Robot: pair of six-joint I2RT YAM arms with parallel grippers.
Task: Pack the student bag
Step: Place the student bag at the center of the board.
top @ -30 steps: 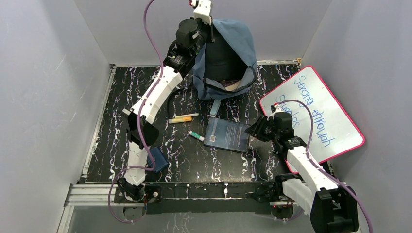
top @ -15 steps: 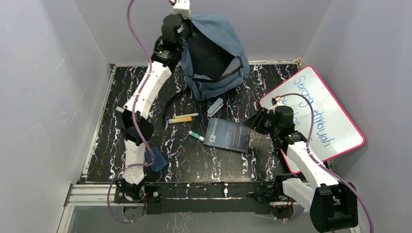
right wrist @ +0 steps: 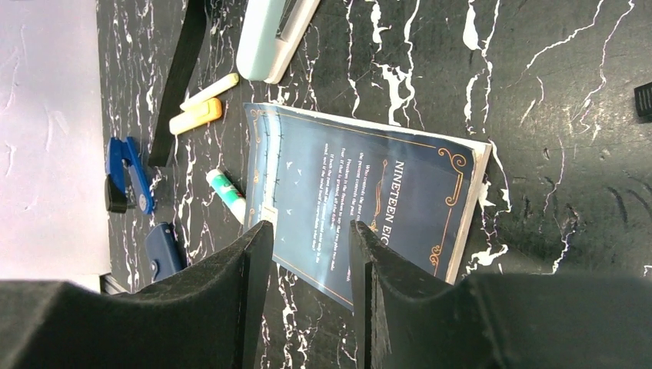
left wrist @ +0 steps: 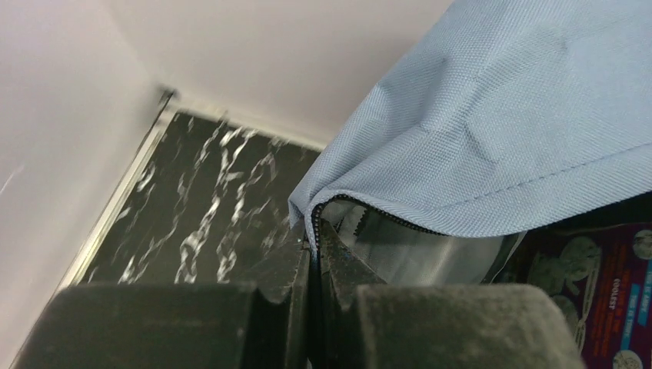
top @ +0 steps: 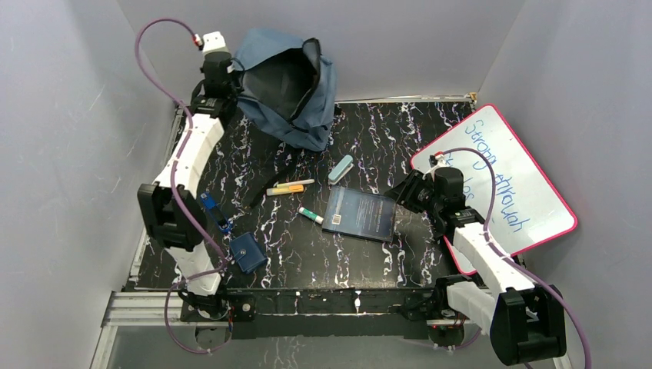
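The slate-blue student bag (top: 307,108) hangs at the back left with its mouth open and tilted toward the table. My left gripper (top: 233,75) is shut on the zipper edge of the student bag (left wrist: 500,115), the jaws pinching the fabric corner (left wrist: 315,231). A dark printed packet (left wrist: 607,296) shows inside. My right gripper (top: 401,197) hovers open just above the right end of a dark-blue book (top: 360,214); in the right wrist view the book (right wrist: 369,192) lies beyond the parted fingers (right wrist: 307,231), untouched.
A pale teal stapler (top: 340,169), a yellow-orange highlighter (top: 286,188), a green-capped glue stick (top: 311,215), a blue clip (top: 211,209) and a small dark-blue pouch (top: 248,252) lie on the marble top. A black strap (top: 265,184) trails from the bag. A whiteboard (top: 500,181) leans at right.
My left arm has swung the bag from the back middle to the back left, uncovering the stapler and clip. The right gripper's jaws have parted slightly wider.
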